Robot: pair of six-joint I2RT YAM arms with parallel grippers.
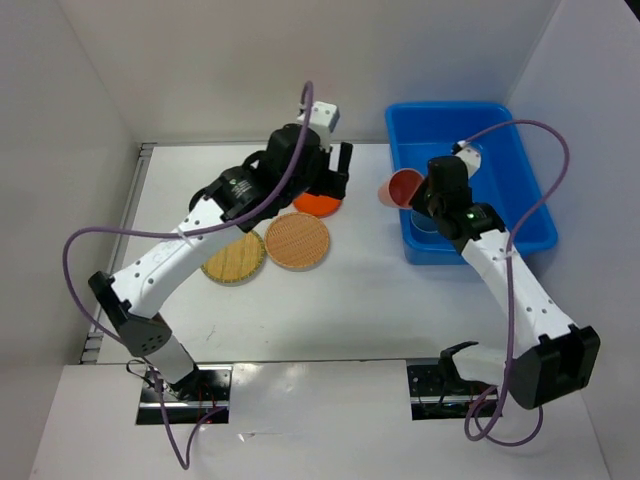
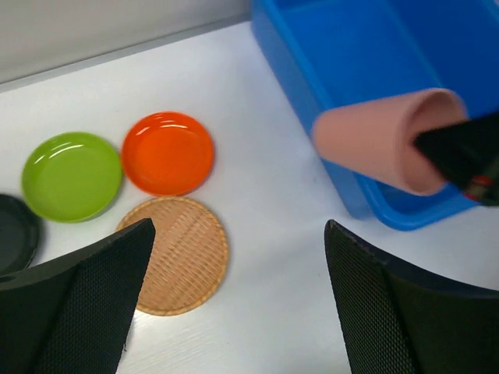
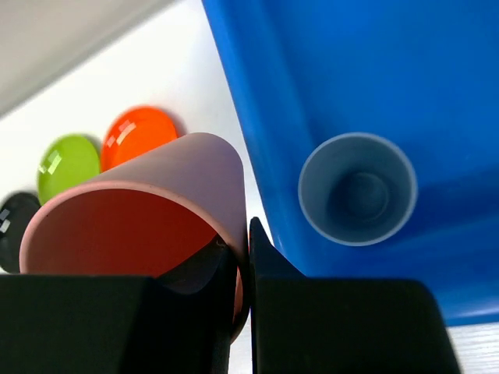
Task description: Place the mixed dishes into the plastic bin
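Your right hand (image 3: pixel 248 234) pinches the pink cup (image 3: pixel 179 171) at the left rim of the plastic bin (image 3: pixel 405 86); carry it inside, then release. Your left hand (image 2: pixel 239 234) is spread.

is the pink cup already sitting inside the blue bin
No, the pink cup is pinched by its rim in the right jaws, tilted beside the plastic bin's wall.

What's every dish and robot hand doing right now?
pink cup: tipped sideways, held
blue cup: upright in plastic bin
orange plate: flat on table
lime green plate: flat on table
black plate: flat on table
left woven tray: flat on table
right woven tray: flat on table
left gripper: open, empty
right gripper: shut on pink cup
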